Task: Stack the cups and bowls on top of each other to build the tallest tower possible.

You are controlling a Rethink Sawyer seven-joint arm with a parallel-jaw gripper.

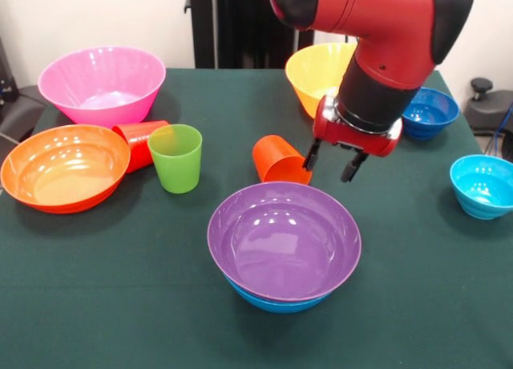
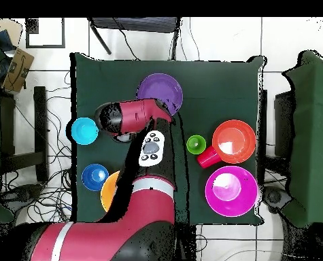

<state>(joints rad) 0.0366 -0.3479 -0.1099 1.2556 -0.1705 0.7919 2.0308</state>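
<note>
While hand (image 1: 330, 162) hovers spread, glossy purple bowl (image 1: 284, 239) (nested in blue bowl (image 1: 268, 302)), upright.

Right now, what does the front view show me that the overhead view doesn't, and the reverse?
Front view only: the open gripper beside the tipped orange cup, and the blue bowl under the purple bowl. Overhead only: the arm's whole reach and the floor round the table. Both: the purple bowl, green cup, pink bowl and orange bowl.
</note>
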